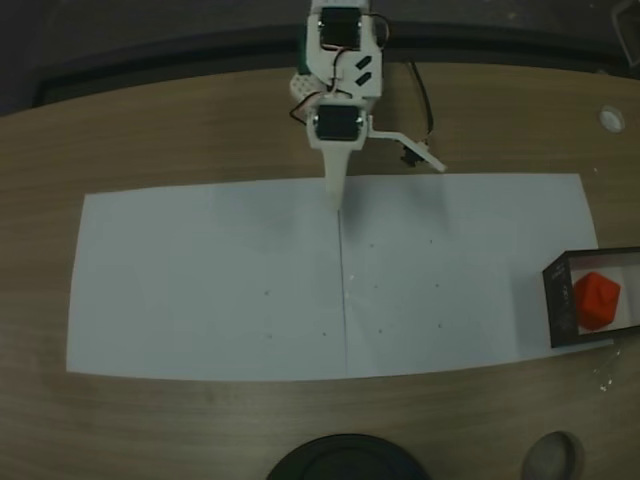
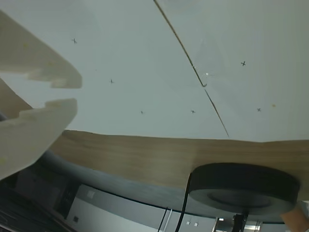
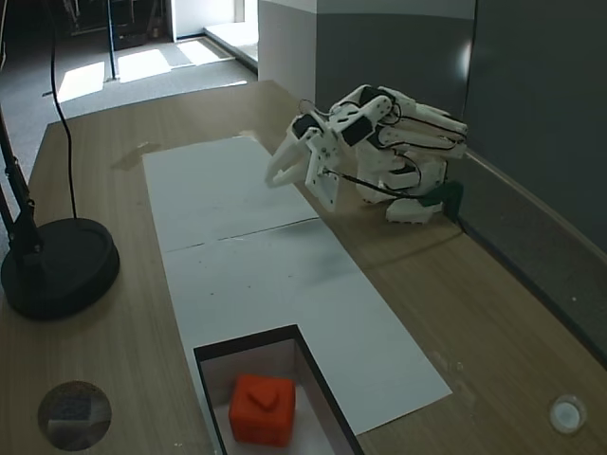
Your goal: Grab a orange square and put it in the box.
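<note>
The orange square point(image 1: 597, 300) point(image 3: 263, 408) lies inside the box point(image 1: 558, 300) point(image 3: 248, 344), a dark-walled open tray with a pale floor, at the right edge of a fixed view and at the bottom of the other. My gripper point(image 1: 385, 180) point(image 3: 303, 187) point(image 2: 72, 93) hangs folded back near the arm's base, far from the box. It is shut, with nothing between the white fingers point(image 2: 34, 125). In the wrist view white paper and bare table lie beneath them.
Two white paper sheets point(image 1: 220, 280) point(image 3: 247, 256) point(image 2: 145, 58) cover the middle of the wooden table. A black round lamp base point(image 1: 345, 462) point(image 3: 57, 265) point(image 2: 241, 186) stands at the table's front edge. A round table hole point(image 1: 555, 460) point(image 3: 74, 414) and a small white cap point(image 1: 611, 118) point(image 3: 566, 414) sit near the corners.
</note>
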### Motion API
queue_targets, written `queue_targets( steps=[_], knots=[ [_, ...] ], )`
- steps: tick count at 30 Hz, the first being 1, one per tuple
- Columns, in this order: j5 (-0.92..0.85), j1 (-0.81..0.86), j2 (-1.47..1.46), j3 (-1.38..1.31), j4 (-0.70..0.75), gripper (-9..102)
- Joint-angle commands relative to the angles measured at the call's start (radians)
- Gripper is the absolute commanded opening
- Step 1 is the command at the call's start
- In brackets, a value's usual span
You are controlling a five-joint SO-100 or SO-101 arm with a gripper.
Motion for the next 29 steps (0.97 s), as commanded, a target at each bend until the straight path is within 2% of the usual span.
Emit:
queue_targets(
  steps=[1,10,14,29],
  knots=[
    [0.000,-0.005,0.026,0.009,0.011,0],
    [0.008,0.002,0.026,-0.061,0.256,0],
    [0.006,0.002,0.025,-0.106,0.422,0],
    [0.006,0.000,0.025,-0.104,0.416,0]
  ],
)
